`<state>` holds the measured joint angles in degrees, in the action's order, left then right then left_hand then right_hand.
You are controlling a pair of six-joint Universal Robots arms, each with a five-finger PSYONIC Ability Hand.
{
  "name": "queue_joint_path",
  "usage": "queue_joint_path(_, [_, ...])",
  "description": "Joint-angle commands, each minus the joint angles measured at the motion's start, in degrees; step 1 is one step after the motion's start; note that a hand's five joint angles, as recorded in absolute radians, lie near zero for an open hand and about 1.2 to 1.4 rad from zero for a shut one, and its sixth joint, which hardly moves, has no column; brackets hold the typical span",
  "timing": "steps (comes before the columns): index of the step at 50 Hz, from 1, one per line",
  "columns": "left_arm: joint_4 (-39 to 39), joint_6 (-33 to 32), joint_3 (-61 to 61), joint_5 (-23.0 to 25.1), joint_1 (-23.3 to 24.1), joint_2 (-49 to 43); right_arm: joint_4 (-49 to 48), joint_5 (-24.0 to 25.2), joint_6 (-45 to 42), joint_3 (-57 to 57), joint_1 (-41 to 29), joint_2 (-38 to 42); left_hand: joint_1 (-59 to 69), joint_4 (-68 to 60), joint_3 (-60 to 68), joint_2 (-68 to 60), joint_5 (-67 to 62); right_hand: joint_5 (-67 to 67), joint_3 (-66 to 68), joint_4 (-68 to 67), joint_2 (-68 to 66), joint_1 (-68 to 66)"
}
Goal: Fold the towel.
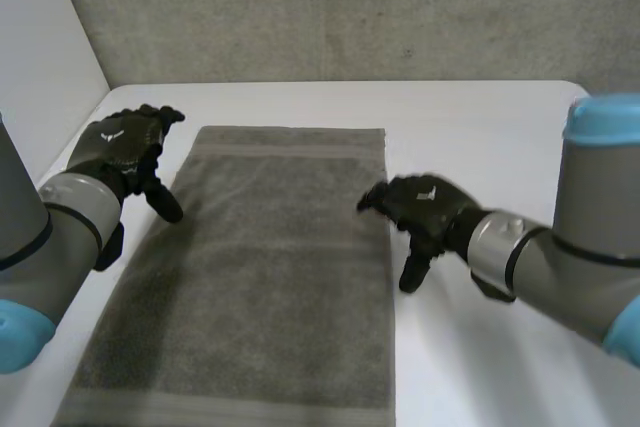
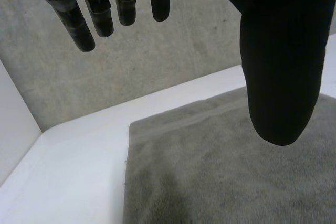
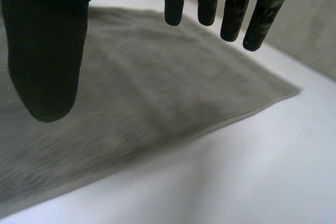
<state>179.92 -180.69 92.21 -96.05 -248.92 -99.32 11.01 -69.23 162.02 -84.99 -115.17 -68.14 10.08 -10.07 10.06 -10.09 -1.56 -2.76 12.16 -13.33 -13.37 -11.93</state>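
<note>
Head view has the towel [image 1: 270, 277] lying flat mid-frame on the desk [image 1: 480, 127], left hand [image 1: 125, 147] by its left edge, right hand [image 1: 425, 207] by its right, fingers [image 2: 84, 24] apart and empty, probably lining up a grab.

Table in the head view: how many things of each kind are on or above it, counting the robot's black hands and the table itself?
Towel: 1, grey, spread flat.
Robot hand: 2, the left robot hand and the right robot hand, both open, one at each long edge of the towel.
Table: 1, white.
Total: 4.
</note>
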Motion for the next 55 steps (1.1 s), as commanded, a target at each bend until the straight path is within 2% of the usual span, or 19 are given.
queue_joint_path(1, [4.6,0.0,4.6,1.4,-0.7,1.0,-0.6,7.0,-8.7,-10.6,-0.7,-2.3,1.5,-1.5,1.5,-1.5,0.0,0.8,-0.2,1.4,1.4,0.0])
queue_joint_path(3, [4.8,-0.2,5.2,3.3,-0.7,1.1,-2.2,7.3,-10.0,-12.5,-0.2,-4.0,2.0,-2.0,2.0,-2.0,-0.5,1.0,-0.4,1.6,1.6,0.2])
queue_joint_path(9, [4.5,-0.3,5.3,3.6,-1.3,1.1,-7.3,6.1,-7.2,-13.1,0.5,-4.4,3.3,-3.3,3.3,-3.3,-1.8,0.8,-0.2,1.4,1.4,0.0])
queue_joint_path(13, [3.9,-0.6,6.4,3.4,-6.6,0.4,-10.1,4.3,-5.4,-12.1,0.9,-4.4,9.7,-9.7,9.7,-9.7,-8.2,0.7,-0.1,1.2,1.3,-0.2])
queue_joint_path(14, [3.9,-0.6,6.4,3.4,-6.7,0.4,-10.1,4.3,-5.4,-12.1,0.9,-4.4,9.7,-9.7,9.7,-9.7,-8.2,0.7,-0.1,1.2,1.3,-0.2])
queue_joint_path(16, [3.0,-1.0,7.3,3.7,-11.0,-0.3,-10.7,2.1,-5.4,-10.9,1.4,-4.2,9.9,-9.9,9.9,-9.9,-8.4,1.0,-0.4,1.6,1.6,0.2])
queue_joint_path(19, [1.8,-0.2,7.6,3.9,-12.9,-1.5,-11.1,0.5,-5.3,-9.6,0.8,-3.1,9.4,-9.4,9.4,-9.4,-7.9,1.0,-0.4,1.6,1.6,0.2])
queue_joint_path(36, [0.6,1.2,13.8,3.1,-13.6,-4.6,-13.0,-0.6,-5.4,-9.8,0.4,0.9,9.4,-9.4,9.4,-9.4,-7.9,2.0,-1.4,2.6,2.6,1.2])
queue_joint_path(46, [2.5,1.1,15.8,-1.1,-12.9,-7.2,-13.4,-0.6,-5.5,-10.2,0.7,1.3,12.1,-12.1,12.1,-12.1,-10.6,2.7,-2.1,3.2,3.3,1.8])
queue_joint_path(55, [5.5,0.4,16.4,-2.0,-12.8,-9.1,-13.4,-0.5,-5.5,-10.6,0.6,1.4,14.6,-14.6,14.6,-14.6,-13.1,2.8,-2.2,3.3,3.4,1.9])
